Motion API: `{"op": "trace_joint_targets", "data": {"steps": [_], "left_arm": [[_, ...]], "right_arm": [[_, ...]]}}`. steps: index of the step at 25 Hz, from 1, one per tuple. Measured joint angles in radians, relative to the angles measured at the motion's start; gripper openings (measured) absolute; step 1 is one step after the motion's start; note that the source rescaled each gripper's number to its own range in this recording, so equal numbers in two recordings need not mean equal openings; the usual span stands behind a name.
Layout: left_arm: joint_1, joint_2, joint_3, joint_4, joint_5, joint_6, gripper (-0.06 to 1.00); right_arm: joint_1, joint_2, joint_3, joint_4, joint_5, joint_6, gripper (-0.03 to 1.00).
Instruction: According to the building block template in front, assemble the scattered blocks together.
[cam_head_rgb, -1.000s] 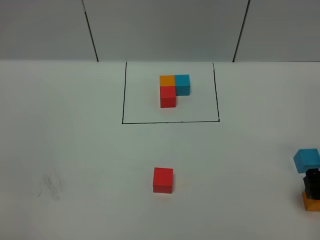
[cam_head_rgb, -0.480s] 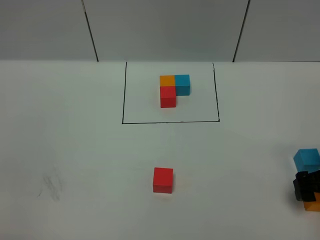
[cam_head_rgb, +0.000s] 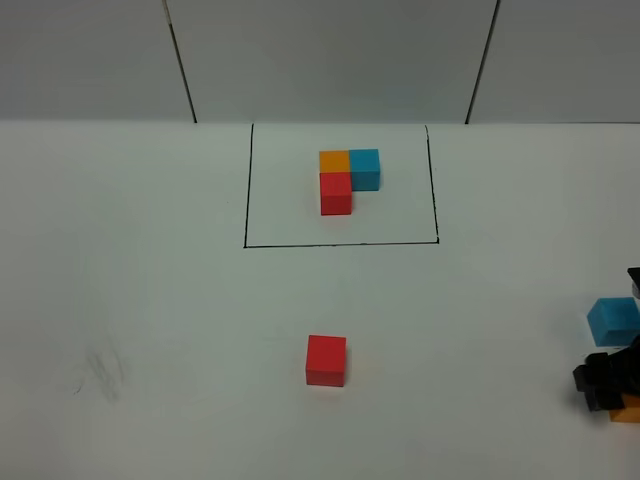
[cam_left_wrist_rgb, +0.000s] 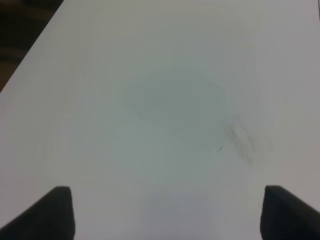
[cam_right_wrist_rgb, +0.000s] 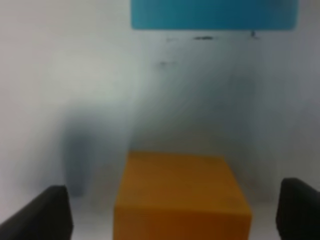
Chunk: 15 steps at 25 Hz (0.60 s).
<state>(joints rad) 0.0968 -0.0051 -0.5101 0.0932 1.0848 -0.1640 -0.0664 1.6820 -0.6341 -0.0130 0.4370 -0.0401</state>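
Observation:
The building block template (cam_head_rgb: 347, 180) is an orange, blue and red L inside a black drawn rectangle at the back middle. The loose red cube (cam_head_rgb: 326, 360) lies alone in the front middle. The loose light blue cube (cam_head_rgb: 612, 320) lies at the right edge. The loose orange cube (cam_head_rgb: 628, 409) lies just in front of it, mostly hidden by my right gripper (cam_head_rgb: 603, 385). In the right wrist view the orange cube (cam_right_wrist_rgb: 181, 194) sits between my open fingers (cam_right_wrist_rgb: 47, 212), with the blue cube (cam_right_wrist_rgb: 214, 14) beyond. My left gripper (cam_left_wrist_rgb: 167, 212) is open over bare table.
The white table (cam_head_rgb: 150, 300) has a faint grey smudge (cam_head_rgb: 100, 372) at the front left, also seen in the left wrist view (cam_left_wrist_rgb: 240, 140). A grey wall with dark seams (cam_head_rgb: 180, 60) stands behind the table.
My right gripper has dropped lower and shifted slightly left over the orange cube. The cubes have not moved.

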Motion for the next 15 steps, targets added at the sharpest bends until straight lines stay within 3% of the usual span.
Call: {"op": "trace_joint_targets", "data": {"steps": [4,9,15], "left_arm": [[0.0,0.0,0.0,0.0,0.0,0.0,0.82],[0.0,0.0,0.0,0.0,0.0,0.0,0.82],[0.0,0.0,0.0,0.0,0.0,0.0,0.82]], "right_arm": [[0.0,0.0,0.0,0.0,-0.005,-0.001,0.47],[0.0,-0.023,0.0,0.006,0.02,-0.002,0.47],[0.0,-0.238,0.0,0.088,0.119,-0.002,0.47]]}}
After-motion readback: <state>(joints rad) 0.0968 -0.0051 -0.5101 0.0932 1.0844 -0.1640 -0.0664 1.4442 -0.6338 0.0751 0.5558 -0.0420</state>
